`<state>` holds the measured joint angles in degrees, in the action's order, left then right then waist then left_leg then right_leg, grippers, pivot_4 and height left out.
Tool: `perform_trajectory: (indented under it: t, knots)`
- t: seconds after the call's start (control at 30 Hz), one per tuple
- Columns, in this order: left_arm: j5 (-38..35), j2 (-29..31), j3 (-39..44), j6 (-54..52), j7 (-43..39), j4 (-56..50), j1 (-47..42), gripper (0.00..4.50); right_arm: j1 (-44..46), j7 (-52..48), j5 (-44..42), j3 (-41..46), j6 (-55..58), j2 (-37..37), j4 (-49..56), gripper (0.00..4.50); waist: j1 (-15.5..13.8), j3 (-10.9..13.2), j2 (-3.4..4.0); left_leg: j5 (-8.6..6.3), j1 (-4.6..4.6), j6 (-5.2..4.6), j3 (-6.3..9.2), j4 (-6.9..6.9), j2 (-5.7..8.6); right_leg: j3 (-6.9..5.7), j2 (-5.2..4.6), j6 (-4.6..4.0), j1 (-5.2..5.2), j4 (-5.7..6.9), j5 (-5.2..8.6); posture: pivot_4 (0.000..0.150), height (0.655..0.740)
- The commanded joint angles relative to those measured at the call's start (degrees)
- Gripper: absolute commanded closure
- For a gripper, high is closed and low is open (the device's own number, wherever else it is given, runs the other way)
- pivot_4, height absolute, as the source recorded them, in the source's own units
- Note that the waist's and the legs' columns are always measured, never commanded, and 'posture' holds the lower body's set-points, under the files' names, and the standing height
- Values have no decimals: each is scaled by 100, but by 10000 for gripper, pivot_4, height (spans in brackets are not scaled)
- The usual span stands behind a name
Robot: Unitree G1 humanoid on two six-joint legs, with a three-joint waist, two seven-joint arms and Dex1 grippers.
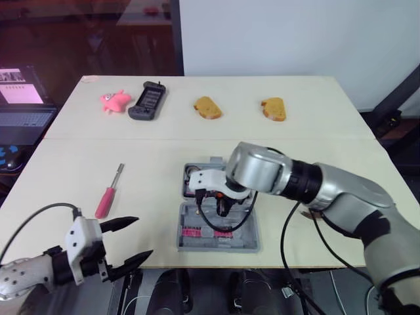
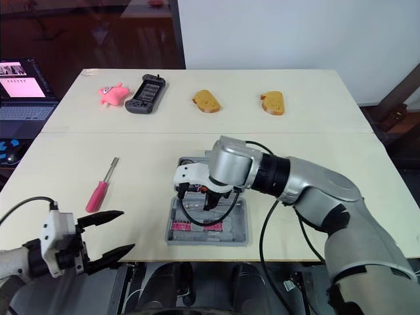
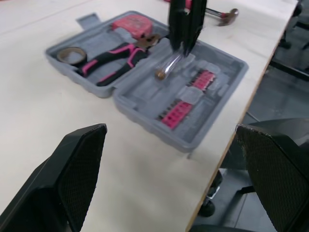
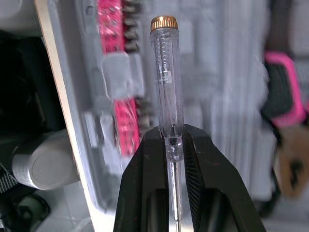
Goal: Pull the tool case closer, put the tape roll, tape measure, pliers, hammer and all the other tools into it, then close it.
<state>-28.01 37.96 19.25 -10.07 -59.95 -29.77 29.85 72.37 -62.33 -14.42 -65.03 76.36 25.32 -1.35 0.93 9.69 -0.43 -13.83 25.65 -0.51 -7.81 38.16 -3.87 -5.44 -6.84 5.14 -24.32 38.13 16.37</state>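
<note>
Right claw (image 4: 171, 139) pinches a likely light, slick, brittle clear-plastic tester screwdriver (image 4: 165, 72) low on its barrel over the open grey plastic tool case (image 1: 244, 241); left claw (image 1: 142, 237) gapes empty.

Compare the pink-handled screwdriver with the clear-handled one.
The pink-handled screwdriver lies free on the table beside the tool case; the clear-handled screwdriver is clamped in the right end effector above the case. The pink handle is opaque; the clear one is see-through with a brass cap. Neither sits in the case yet.

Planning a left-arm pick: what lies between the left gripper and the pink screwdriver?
Only bare table separates left gripper and pink screwdriver, in the left eye view.
</note>
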Motion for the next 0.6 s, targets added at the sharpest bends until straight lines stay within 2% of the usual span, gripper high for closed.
perform_trajectory:
  t: [0.03,0.27,0.6]
  knots:
    - [236,-157,-258,182,302,-27,-162,0,21,98,207,-33,-189,-27,-226,44880,-7,0,0,0,2,0,0,1,1,0,0,0,-1,0,0,1500,7188]
    - [587,-348,-770,435,455,183,-82,0,25,265,486,-114,-373,-399,-611,44880,98,-1,-2,1,3,1,-9,-6,-2,0,4,-2,9,6,-1,1500,7188]
    - [598,-331,-834,565,556,313,-43,0,11,276,596,-11,-403,-826,-1002,44880,156,-1,-2,1,6,2,-7,-6,-5,-1,4,-2,-7,5,0,1500,7188]
